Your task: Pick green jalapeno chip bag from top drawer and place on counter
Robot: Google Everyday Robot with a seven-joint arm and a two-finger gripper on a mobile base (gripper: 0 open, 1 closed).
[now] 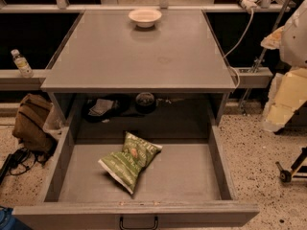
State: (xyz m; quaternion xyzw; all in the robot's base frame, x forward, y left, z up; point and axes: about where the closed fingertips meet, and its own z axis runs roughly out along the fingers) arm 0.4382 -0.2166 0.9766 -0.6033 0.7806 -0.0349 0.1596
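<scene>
The green jalapeno chip bag [129, 161] lies flat on the bottom of the open top drawer [192, 176], left of its middle, with one corner pointing to the front. The drawer is pulled fully out, and its black handle [138, 223] shows on the front panel. The counter [139, 56] is the grey top above the drawer. My arm's pale links hang at the right edge of the view, and my gripper [285, 99] is there, well right of the drawer and above the floor, far from the bag and holding nothing that I can see.
A white bowl [145, 17] stands at the counter's far edge. Dark items [103, 108] lie in the cabinet recess behind the drawer. A brown bag [31, 121] and a water bottle [21, 63] are at the left. A cable [240, 37] hangs at the counter's right.
</scene>
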